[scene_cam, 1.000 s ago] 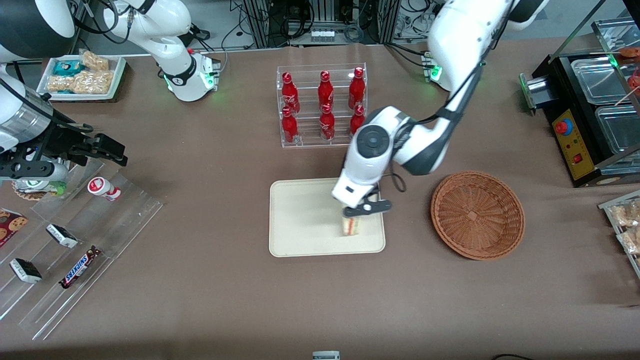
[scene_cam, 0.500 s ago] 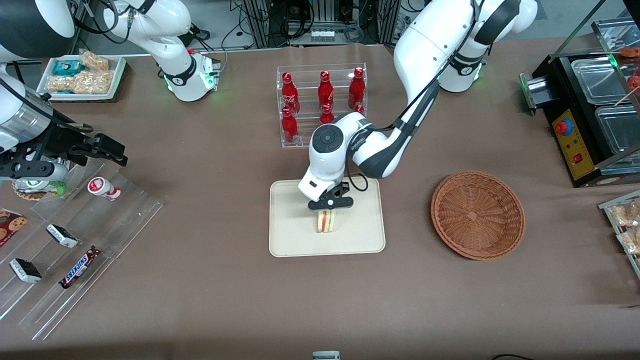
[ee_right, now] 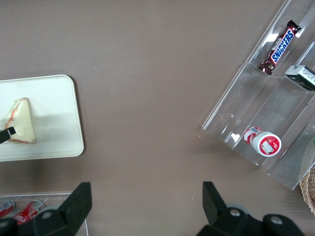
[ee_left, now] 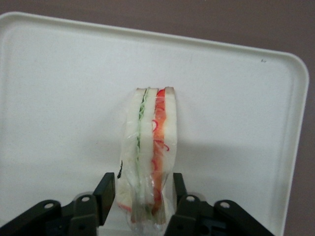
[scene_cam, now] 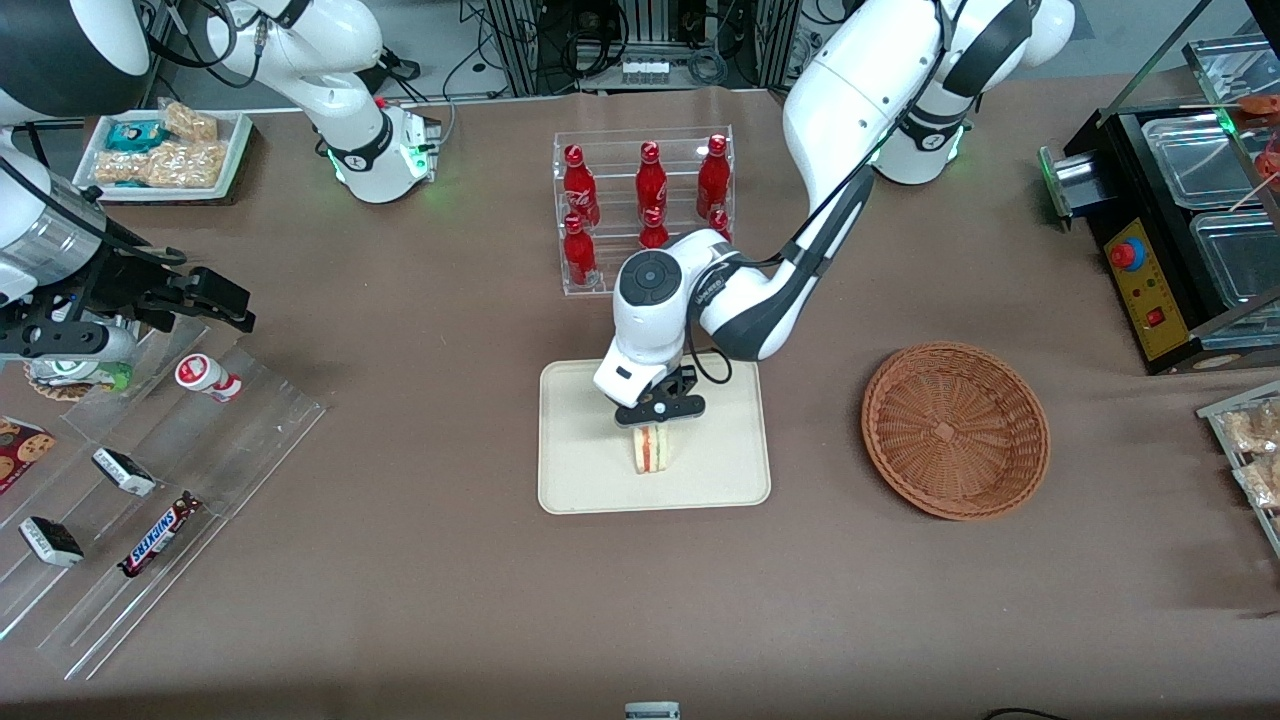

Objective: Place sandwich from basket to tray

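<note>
We find the sandwich (ee_left: 150, 147) standing on its edge on the tray (scene_cam: 580, 480), cut face with the red and green layers turned up toward the wrist camera. It sits near the tray's middle, well inside the rim. The gripper (ee_left: 142, 194) is right over it, one finger (ee_left: 105, 192) against each bread face, so we read it as closed on the sandwich; in the front view the gripper (scene_cam: 655, 418) covers the wedge's farther end, and the nearer end (scene_cam: 652, 452) shows below it. Whether the wedge's underside already bears fully on the tray we cannot say for sure, though it looks to be down or very nearly so.

The basket (scene_cam: 955, 430) lies well apart from the tray, toward the working arm's end of the table, and holds nothing we can see.

We judge the carry to be done and the release to be the step in hand. The next move calls for the fingers to part evenly, then a straight lift clear of the wrapper. The wedge stands on a narrow edge, so any sideways drag from a finger could tip it over.
</note>
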You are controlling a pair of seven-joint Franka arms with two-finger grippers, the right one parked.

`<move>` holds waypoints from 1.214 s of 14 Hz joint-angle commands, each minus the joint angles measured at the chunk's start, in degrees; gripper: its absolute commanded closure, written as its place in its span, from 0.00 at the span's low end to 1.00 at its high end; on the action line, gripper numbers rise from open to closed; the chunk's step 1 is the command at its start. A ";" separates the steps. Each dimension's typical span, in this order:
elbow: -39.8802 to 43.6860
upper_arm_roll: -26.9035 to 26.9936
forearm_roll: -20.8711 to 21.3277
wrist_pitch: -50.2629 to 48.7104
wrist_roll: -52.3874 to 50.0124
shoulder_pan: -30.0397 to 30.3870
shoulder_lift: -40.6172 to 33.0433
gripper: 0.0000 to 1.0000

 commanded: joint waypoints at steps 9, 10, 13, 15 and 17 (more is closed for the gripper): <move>-1.19 0.37 -2.77 -24.22 8.24 13.76 -20.84 0.00; -1.28 0.37 -4.35 -27.03 12.02 16.05 -22.07 0.00; -5.65 0.37 -6.03 -30.66 22.05 22.91 -26.63 0.00; -10.13 0.37 -6.12 -30.49 26.54 26.16 -30.41 0.00; -13.04 0.46 -7.08 -30.58 31.54 28.80 -33.49 0.00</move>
